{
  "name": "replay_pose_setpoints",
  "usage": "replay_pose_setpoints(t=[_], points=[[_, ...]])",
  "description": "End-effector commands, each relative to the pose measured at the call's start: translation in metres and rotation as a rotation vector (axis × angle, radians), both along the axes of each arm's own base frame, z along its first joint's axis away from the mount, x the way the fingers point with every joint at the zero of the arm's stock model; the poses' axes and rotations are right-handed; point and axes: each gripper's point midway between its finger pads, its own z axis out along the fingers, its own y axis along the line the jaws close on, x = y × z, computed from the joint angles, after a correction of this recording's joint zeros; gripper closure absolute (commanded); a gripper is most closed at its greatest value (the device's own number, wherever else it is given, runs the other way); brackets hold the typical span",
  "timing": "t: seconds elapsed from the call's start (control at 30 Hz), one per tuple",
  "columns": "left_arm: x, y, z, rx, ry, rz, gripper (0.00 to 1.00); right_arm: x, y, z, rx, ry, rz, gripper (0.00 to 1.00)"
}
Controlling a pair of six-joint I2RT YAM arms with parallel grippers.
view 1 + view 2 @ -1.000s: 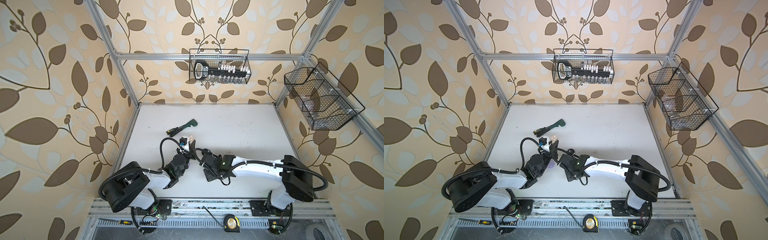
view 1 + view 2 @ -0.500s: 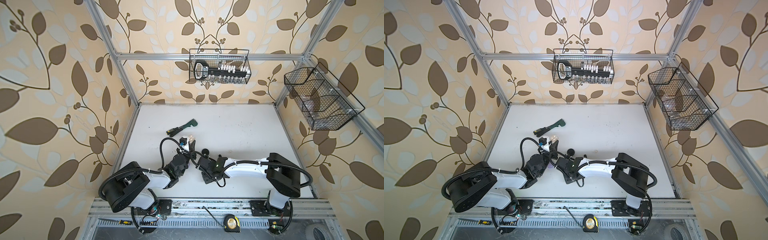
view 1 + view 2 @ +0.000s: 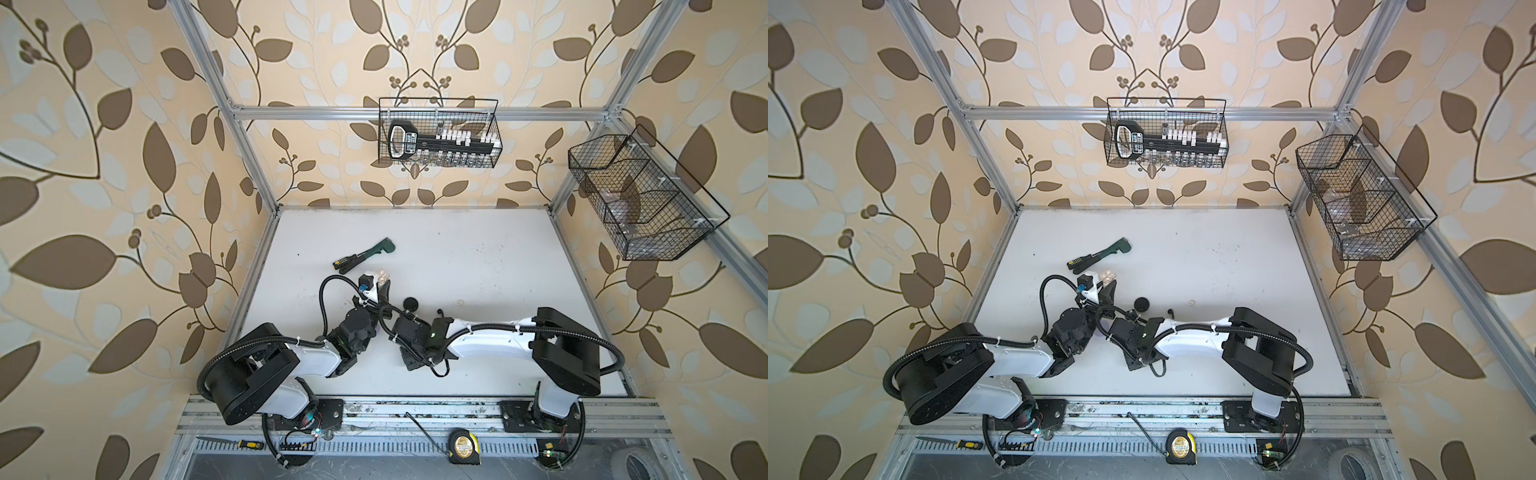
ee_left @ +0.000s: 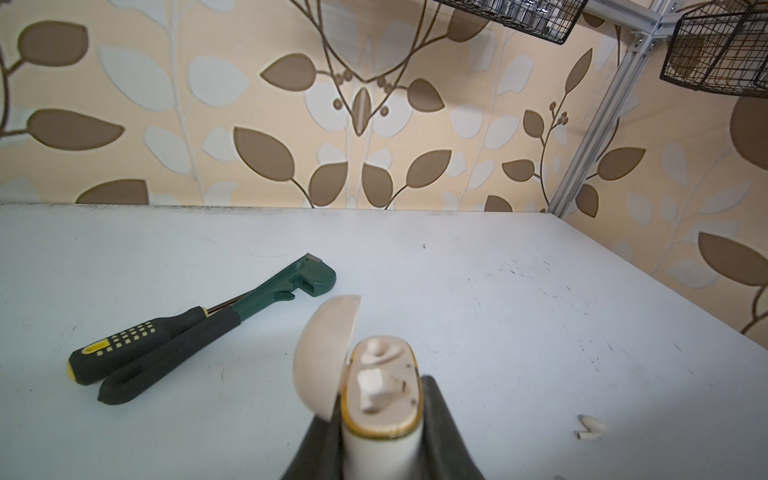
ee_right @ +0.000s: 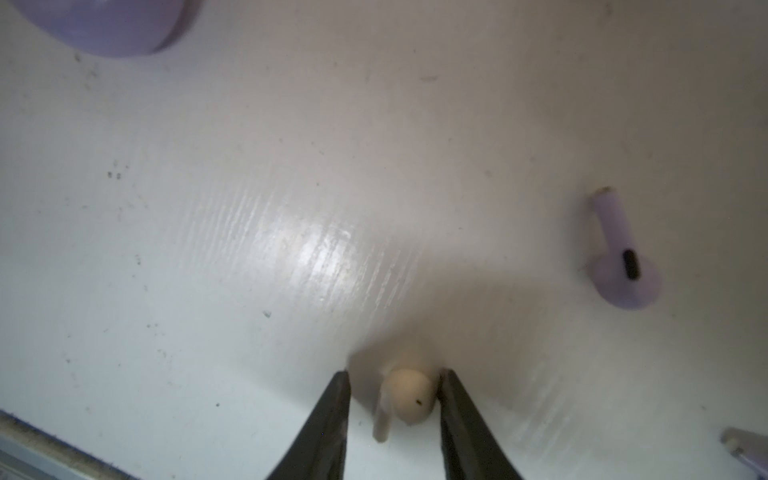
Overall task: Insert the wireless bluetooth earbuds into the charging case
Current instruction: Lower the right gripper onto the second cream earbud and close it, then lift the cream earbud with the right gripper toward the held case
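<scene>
My left gripper (image 4: 382, 428) is shut on a cream charging case (image 4: 382, 390), held upright above the table. Its lid (image 4: 324, 353) hangs open and one cream earbud sits inside. The case also shows in both top views (image 3: 383, 275) (image 3: 1108, 275). In the right wrist view my right gripper (image 5: 395, 371) is low over the table and open. A cream earbud (image 5: 409, 397) lies between its fingers, one finger against it and a small gap at the other. A lilac earbud (image 5: 623, 266) lies apart from it.
A green pipe wrench (image 4: 291, 286) and a black-handled screwdriver (image 4: 137, 345) lie behind the case. A black round case (image 3: 411, 302), a black earbud (image 3: 439, 311) and small white earbuds (image 4: 590, 428) lie mid-table. A lilac case (image 5: 108, 25) is near. Wire baskets (image 3: 438, 139) (image 3: 640, 199) hang on the walls.
The right arm has folded in, its elbow shifting left, and its jaws have narrowed. The left arm and the case have stayed put.
</scene>
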Motion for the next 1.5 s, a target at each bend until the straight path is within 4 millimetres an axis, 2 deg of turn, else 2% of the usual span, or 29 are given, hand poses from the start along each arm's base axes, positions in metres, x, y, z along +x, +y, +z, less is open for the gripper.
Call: replay_pose_setpoints(t=[0.0,0.37,0.77,1.1,1.47], points=[[0.000,0.006,0.022,-0.073,-0.057,0.019,1.00,-0.009,-0.008,-0.016,-0.040,0.035,-0.011,0.66],[0.000,0.006,0.021,-0.074,-0.056,0.021,1.00,-0.010,-0.019,-0.025,-0.103,0.023,-0.019,0.75],[0.000,0.004,0.022,-0.068,-0.059,0.012,1.00,-0.016,-0.022,-0.028,-0.057,0.039,-0.066,0.86],[-0.001,0.001,0.023,-0.062,-0.064,-0.009,1.00,-0.009,-0.022,-0.015,0.086,0.016,-0.185,0.91],[-0.006,-0.019,0.029,-0.067,-0.088,-0.119,1.00,0.014,-0.028,0.019,0.240,-0.053,-0.298,0.93]])
